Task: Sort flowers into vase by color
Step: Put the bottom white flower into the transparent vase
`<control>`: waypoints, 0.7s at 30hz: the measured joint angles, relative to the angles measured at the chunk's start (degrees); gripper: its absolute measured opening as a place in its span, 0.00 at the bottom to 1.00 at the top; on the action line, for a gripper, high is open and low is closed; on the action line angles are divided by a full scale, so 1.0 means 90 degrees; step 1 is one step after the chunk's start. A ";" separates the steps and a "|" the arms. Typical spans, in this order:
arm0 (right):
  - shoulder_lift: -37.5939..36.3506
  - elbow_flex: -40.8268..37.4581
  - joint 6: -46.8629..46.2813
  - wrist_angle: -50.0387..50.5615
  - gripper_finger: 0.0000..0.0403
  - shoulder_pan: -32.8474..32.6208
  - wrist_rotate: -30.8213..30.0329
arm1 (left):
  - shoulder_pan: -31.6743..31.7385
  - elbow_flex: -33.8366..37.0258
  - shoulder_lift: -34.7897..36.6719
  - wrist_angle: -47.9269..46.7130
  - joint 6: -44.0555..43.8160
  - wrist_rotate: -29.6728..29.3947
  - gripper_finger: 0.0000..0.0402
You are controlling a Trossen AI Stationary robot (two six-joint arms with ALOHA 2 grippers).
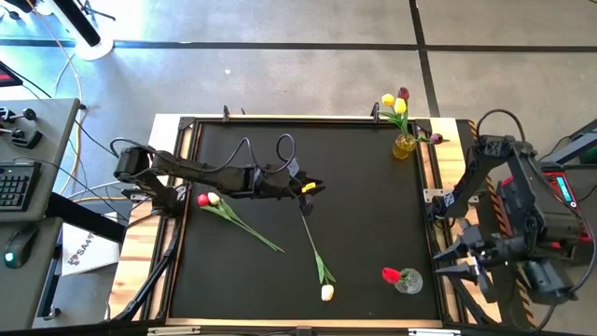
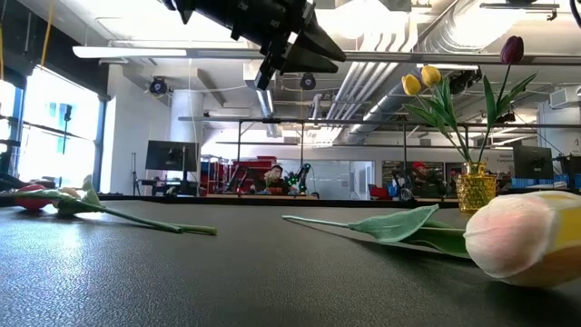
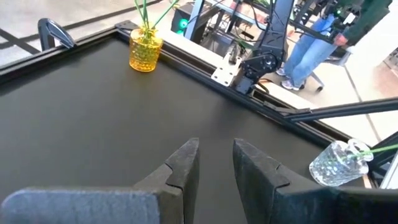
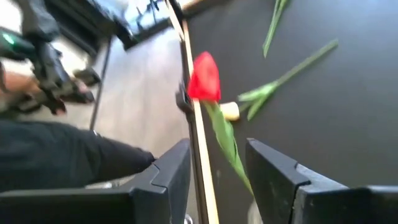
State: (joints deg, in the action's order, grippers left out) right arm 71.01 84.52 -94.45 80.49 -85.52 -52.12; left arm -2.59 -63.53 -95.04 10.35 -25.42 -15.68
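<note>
Flowers lie loose on the counter (image 1: 373, 224): a cream tulip (image 1: 327, 292) whose stem runs up toward our left fingers (image 1: 315, 188), and a red and a cream bud (image 1: 207, 199) together behind those fingers, near the arm. Our left fingers hover above the counter with a narrow gap between them and nothing in it. Ahead of them stands the yellow vase (image 1: 404, 146), already holding yellow and maroon tulips (image 1: 395, 101). Our right fingers (image 1: 459, 260) wait just off the counter's edge, parted and empty, with the clear vase (image 1: 408, 281) and its red tulip (image 1: 391, 274) just beside them. We judge the thin stems the main risk: a shallow pinch could slide off or roll the stem aside. A hasty reach past either vase might tip it, since both look light.
</note>
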 joint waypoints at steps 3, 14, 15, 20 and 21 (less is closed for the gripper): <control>-0.0102 0.0056 0.0061 0.0033 0.35 0.0000 -0.0623 | 0.0000 0.0000 0.0000 0.0002 -0.0096 0.0009 0.21; -0.0200 0.0065 0.0115 0.0265 0.35 0.1113 -0.3205 | 0.0325 0.0000 0.0000 0.0016 0.0321 0.1748 0.21; -0.0197 0.0065 0.0114 0.0242 0.35 0.1296 -0.3187 | 0.0376 0.0000 0.0000 0.0015 0.0396 0.1991 0.21; -0.0188 0.0065 0.0112 -0.0101 0.35 0.2228 -0.3184 | 0.0600 0.0000 0.0000 -0.0012 0.0896 0.3129 0.21; -0.0185 0.0065 0.0152 -0.0263 0.35 0.2401 -0.3182 | 0.0622 0.0000 0.0000 -0.0019 0.1037 0.3275 0.21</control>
State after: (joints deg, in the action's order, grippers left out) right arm 69.34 85.10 -93.08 78.12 -63.91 -80.75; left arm 3.00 -63.53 -95.04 10.18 -16.09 13.80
